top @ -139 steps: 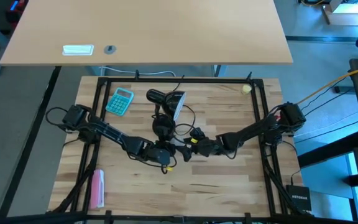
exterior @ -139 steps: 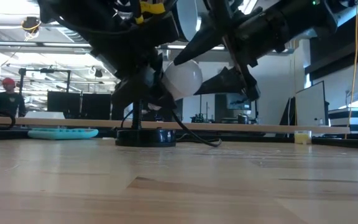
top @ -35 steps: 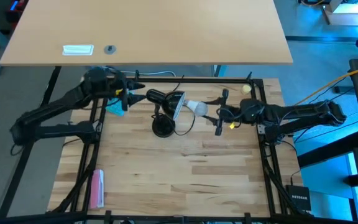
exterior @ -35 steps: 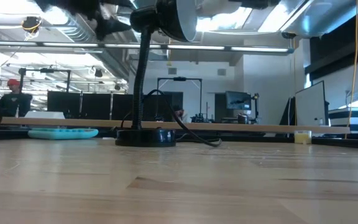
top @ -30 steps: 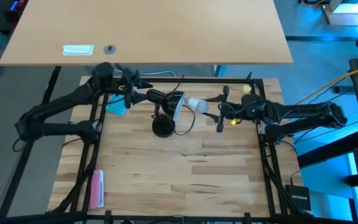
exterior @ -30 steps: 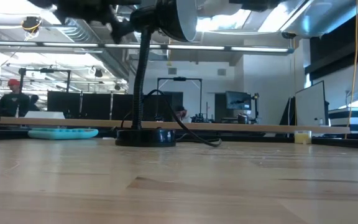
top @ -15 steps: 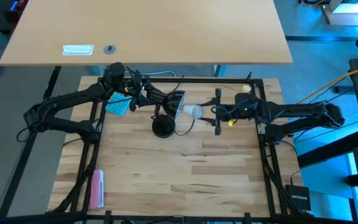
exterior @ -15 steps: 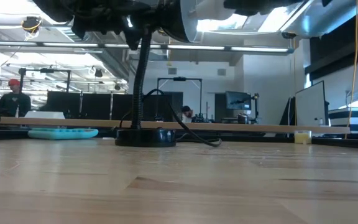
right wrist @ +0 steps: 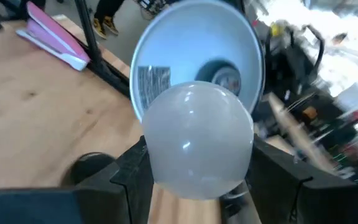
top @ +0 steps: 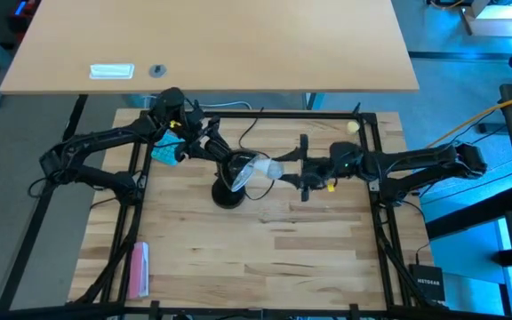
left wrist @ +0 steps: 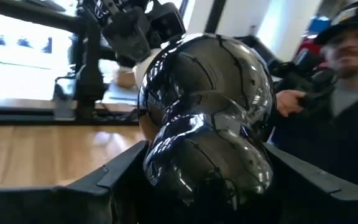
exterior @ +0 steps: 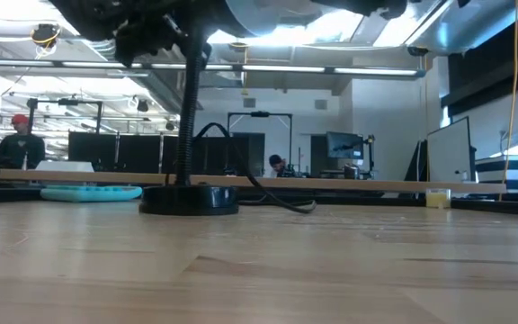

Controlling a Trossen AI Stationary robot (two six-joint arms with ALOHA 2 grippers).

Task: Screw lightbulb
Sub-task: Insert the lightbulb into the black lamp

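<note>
Right gripper (top: 284,172) fingers pinching lightbulb (top: 271,170) mid-air over counter (top: 265,258), axis level, base aimed into lamp shade (top: 249,167) mouth just beside. Left gripper (top: 227,158) fingers clamped on shade's back.

Even overhead lighting; soft shadows on the pale wooden table (top: 265,258). Ceiling strips backlight the low view. Window glare streaks the glossy black lamp shade (left wrist: 207,118) between the fingers. Background blurred, possibly motion. Frosted white bulb (right wrist: 194,140) sharp.
</note>
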